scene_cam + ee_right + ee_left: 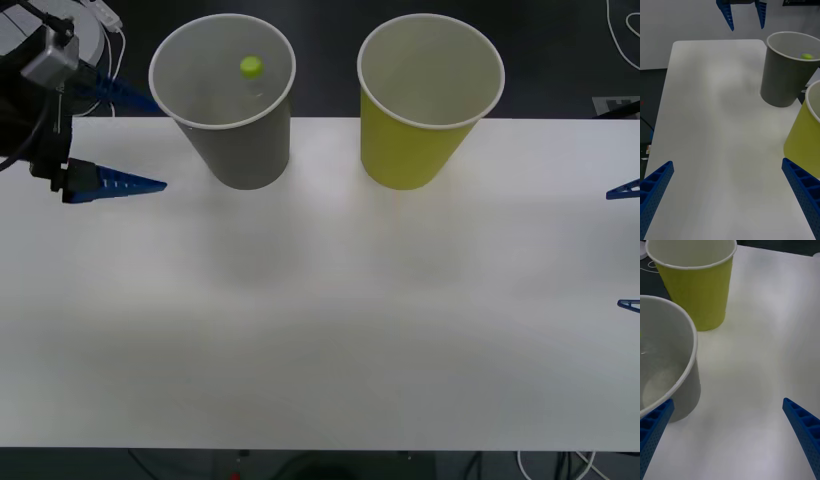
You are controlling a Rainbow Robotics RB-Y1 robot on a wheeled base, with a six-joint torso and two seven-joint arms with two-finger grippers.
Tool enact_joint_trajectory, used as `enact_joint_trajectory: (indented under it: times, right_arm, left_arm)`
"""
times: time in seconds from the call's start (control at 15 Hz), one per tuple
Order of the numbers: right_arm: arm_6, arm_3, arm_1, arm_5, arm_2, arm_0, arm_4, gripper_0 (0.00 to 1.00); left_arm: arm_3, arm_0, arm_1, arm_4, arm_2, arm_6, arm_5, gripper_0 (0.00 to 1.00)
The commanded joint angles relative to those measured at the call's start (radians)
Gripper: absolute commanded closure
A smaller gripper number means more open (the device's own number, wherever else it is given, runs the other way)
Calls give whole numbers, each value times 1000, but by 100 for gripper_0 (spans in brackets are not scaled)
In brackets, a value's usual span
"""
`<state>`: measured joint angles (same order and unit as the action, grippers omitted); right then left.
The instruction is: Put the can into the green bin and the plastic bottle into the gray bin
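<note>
Plastic bottle (250,70) lay inside gray bin (235,150); left gripper (125,140), jaws apart, empty beside it, risked tipping that bin; right gripper (625,245) likewise apart

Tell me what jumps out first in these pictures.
Two big paper-cup bins stand at the table's far edge: the gray bin on the robot's left, the green bin on its right. A lime-green cap inside the gray one marks the plastic bottle. Both grippers, left gripper and right gripper, hang open and empty at the sides.

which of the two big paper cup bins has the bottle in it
The gray tapered paper-cup bin, nearer the left gripper: a lime-green bottle cap shows inside it. The yellow-green bin shows nothing inside.
</note>
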<state>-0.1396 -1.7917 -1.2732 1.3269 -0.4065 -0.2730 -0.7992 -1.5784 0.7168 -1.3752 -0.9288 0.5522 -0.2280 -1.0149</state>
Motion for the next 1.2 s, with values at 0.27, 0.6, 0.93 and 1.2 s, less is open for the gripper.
enact_joint_trajectory:
  times: [0.27,0.6,0.93,1.2]
  right_arm:
    - [0,0,0,0,0,0,0,0]
    - [0,0,0,0,0,0,0,0]
    - [0,0,0,0,0,0,0,0]
    - [0,0,0,0,0,0,0,0]
  left_arm:
    - [-224,-375,51,-183,-387,-25,-62,0]
    - [-341,-612,122,-220,-652,-19,-186,0]
    - [-477,-833,160,-206,-824,-11,-191,0]
    - [-534,-918,191,-197,-882,-8,-191,0]
